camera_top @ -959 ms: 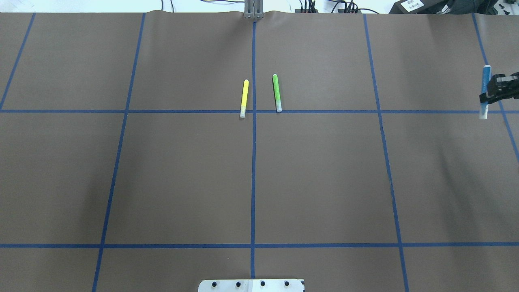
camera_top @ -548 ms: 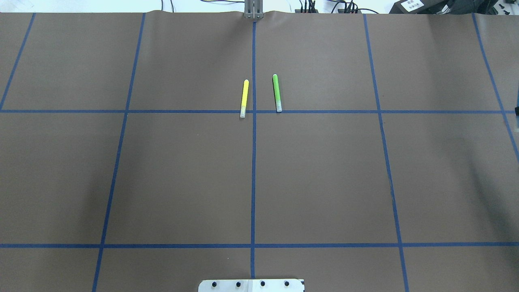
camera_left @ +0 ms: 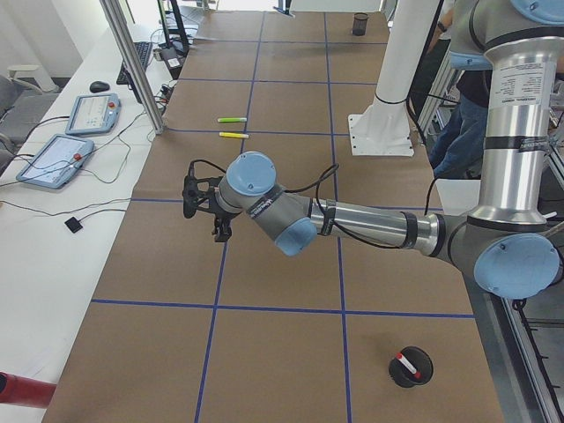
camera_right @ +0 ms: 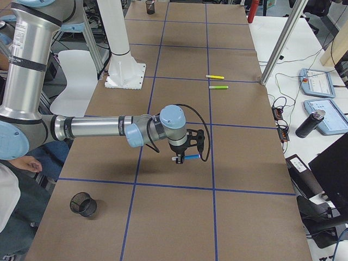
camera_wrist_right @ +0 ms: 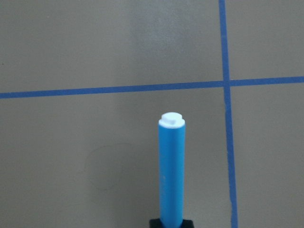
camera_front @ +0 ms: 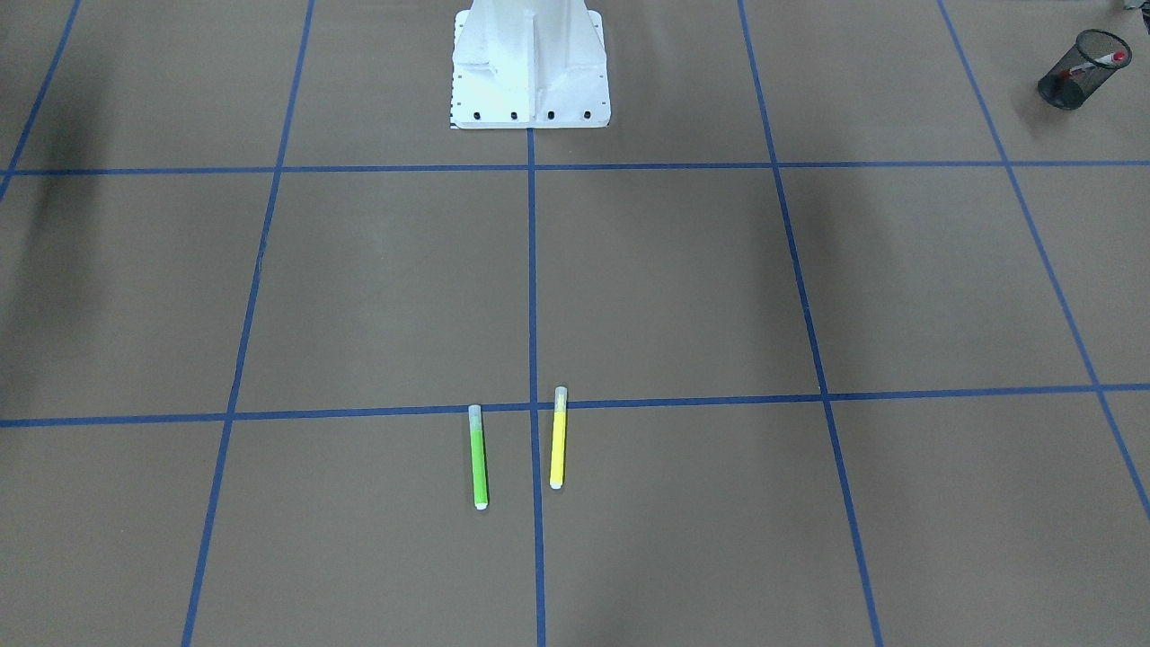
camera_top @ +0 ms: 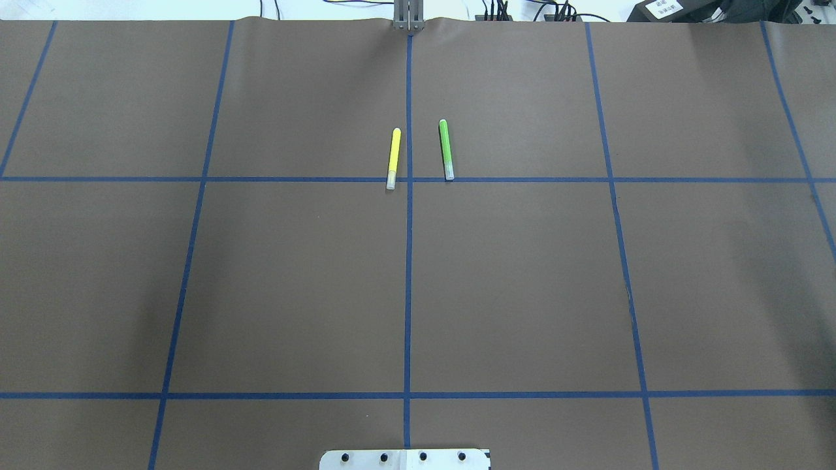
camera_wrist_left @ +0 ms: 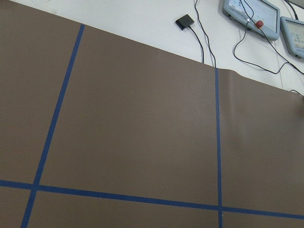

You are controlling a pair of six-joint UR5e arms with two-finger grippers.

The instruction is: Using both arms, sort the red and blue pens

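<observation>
The blue pen (camera_wrist_right: 171, 171) juts out in front of the right wrist camera, white end up, beside a tape crossing. My right gripper (camera_right: 182, 157) is shut on the blue pen (camera_right: 191, 156) and holds it level above the brown table at the right end. The red pen (camera_front: 1101, 61) stands in a black mesh cup (camera_front: 1074, 63); the exterior left view has that red pen (camera_left: 404, 362) in its cup (camera_left: 411, 367) near my left arm's base. My left gripper (camera_left: 218, 231) hangs over the table's left end; whether it is open or shut I cannot tell.
A yellow pen (camera_top: 394, 158) and a green pen (camera_top: 446, 149) lie side by side at the table's middle, far side. An empty mesh cup (camera_right: 83, 204) stands near the right arm's base. The white robot base (camera_front: 530, 63) sits at the near edge.
In the overhead view my right gripper with the blue pen slid off the right edge and is gone from that view. The yellow and green pens have not moved.
</observation>
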